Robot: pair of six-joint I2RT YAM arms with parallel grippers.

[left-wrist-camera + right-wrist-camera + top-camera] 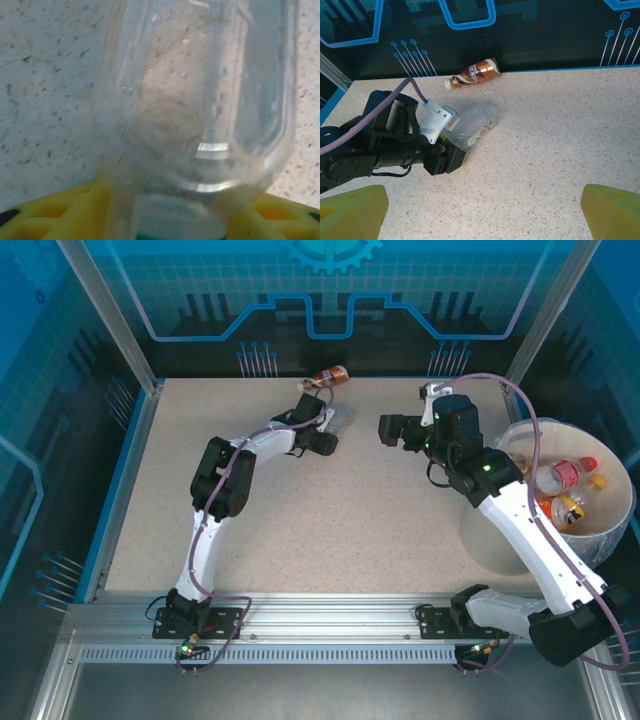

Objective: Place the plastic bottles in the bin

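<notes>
A clear, empty plastic bottle (336, 419) lies on its side at the back of the table, and in the right wrist view this clear bottle (476, 121) carries a small pale label. My left gripper (320, 438) is closing round its cap end. In the left wrist view the yellow fingers (65, 212) sit on both sides of the bottle (200, 100). A brown bottle (328, 374) lies against the back wall. My right gripper (390, 428) hovers open and empty to the right. The bin (610, 535) at the right holds several bottles (565, 476).
The blue back wall (545, 30) runs right behind the brown bottle (479, 71). The right arm's forearm (520, 520) crosses in front of the bin. Speckled tabletop (330, 530) lies bare between the two arms.
</notes>
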